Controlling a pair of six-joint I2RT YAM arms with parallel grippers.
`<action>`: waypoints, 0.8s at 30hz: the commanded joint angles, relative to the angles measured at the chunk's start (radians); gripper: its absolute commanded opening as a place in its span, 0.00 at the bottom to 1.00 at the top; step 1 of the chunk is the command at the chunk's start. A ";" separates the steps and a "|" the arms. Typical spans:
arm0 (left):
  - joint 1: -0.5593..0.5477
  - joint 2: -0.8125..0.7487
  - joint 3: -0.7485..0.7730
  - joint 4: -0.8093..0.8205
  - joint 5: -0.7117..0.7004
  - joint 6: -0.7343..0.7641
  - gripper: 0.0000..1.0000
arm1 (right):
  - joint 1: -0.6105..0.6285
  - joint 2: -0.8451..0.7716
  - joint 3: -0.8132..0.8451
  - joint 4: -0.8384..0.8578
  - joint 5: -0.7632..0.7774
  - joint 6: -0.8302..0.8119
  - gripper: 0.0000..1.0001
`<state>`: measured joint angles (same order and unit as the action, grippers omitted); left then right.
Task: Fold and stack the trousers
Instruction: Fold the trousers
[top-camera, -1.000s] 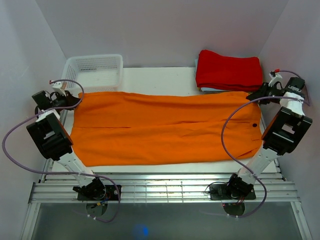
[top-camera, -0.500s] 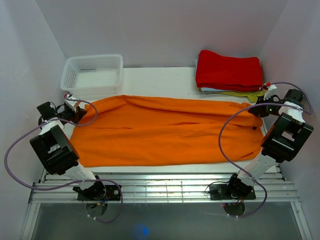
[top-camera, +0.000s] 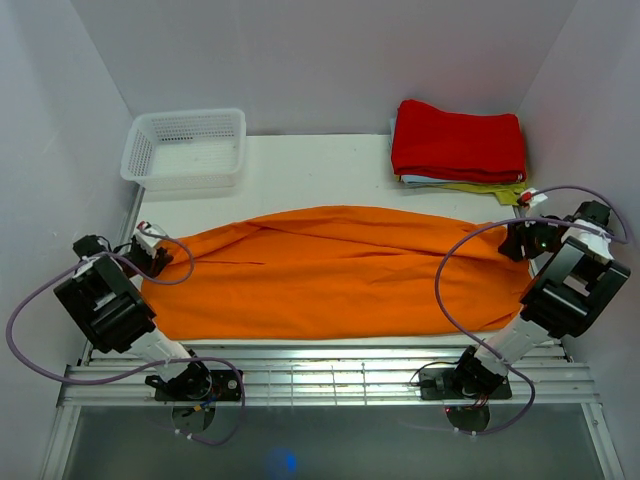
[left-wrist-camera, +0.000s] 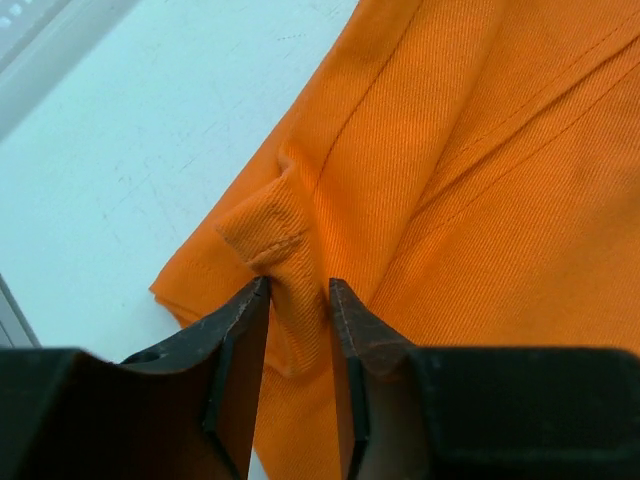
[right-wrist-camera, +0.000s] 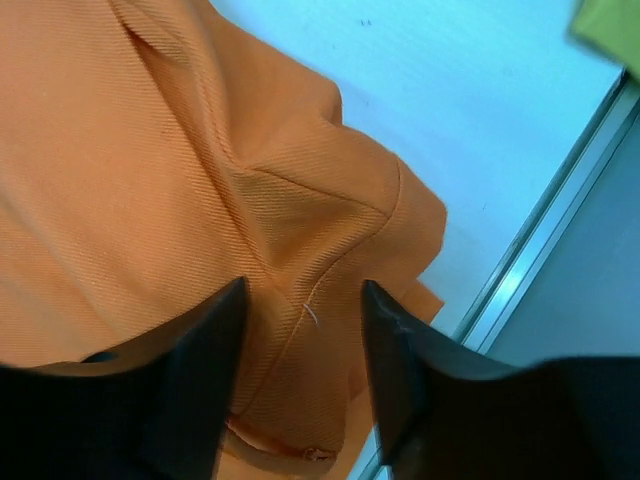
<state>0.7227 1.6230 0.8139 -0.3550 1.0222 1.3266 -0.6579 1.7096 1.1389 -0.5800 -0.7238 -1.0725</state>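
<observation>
The trousers (top-camera: 330, 270) lay folded lengthwise across the tabletop (top-camera: 320, 170), 9 to 3 o'clock. The left tool (left-wrist-camera: 298, 290) pinched a cloth fold at 9; the right tool (right-wrist-camera: 304, 290) stood apart over cloth at 3.

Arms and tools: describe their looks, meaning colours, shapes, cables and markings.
Both the left arm and right arm have boxy black links joined by white segments, on round black bases. A thin purple cable loops along each. The left tool and right tool have flat black fingers. No markings are readable.
</observation>
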 joint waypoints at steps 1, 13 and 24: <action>0.035 -0.034 0.086 -0.194 0.058 0.169 0.43 | -0.023 -0.047 0.038 -0.101 0.043 -0.150 0.68; 0.049 0.053 0.474 -0.863 0.046 0.500 0.76 | 0.003 0.011 0.408 -0.447 0.049 -0.456 0.87; -0.247 0.080 0.585 -0.932 -0.416 0.062 0.82 | 0.142 0.055 0.464 -0.517 0.237 -0.425 0.92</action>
<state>0.5137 1.7458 1.4105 -1.2488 0.7464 1.5379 -0.5285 1.7699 1.5814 -1.0546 -0.5377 -1.5112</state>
